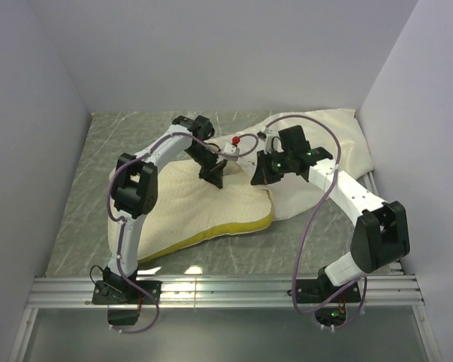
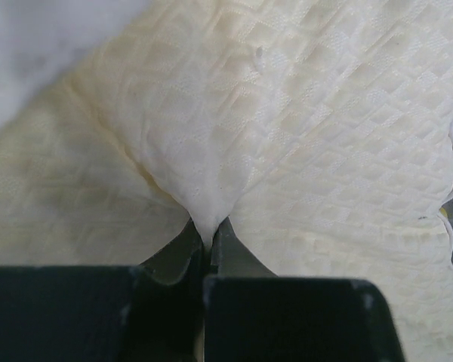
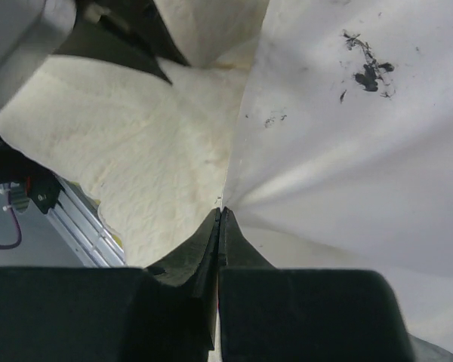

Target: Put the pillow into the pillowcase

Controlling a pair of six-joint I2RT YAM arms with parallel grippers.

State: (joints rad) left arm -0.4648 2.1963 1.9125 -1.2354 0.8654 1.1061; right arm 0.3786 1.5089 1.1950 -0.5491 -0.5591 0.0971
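Task is at an early stage. The pillow (image 1: pixel 200 211) lies on the table (image 1: pixel 83 219), centre-left, with its yellow-green band (image 1: pixel 234 228) on the near side, and most of it is outside. The pillowcase (image 1: pixel 328 139) is spread at the far right, limp and rather flat. It touches the pillow's right edge, but I cannot tell from the top view whether a corner is inside; prob. not. The left gripper (image 1: pixel 213 179) is clenched on a fold of the quilted pillow surface, near its far edge. The right gripper (image 1: pixel 260 178) is clenched on thin pillowcase fabric, approx. at the edge nearest the pillow. Left to do: open the case and slide the whole pillow in.
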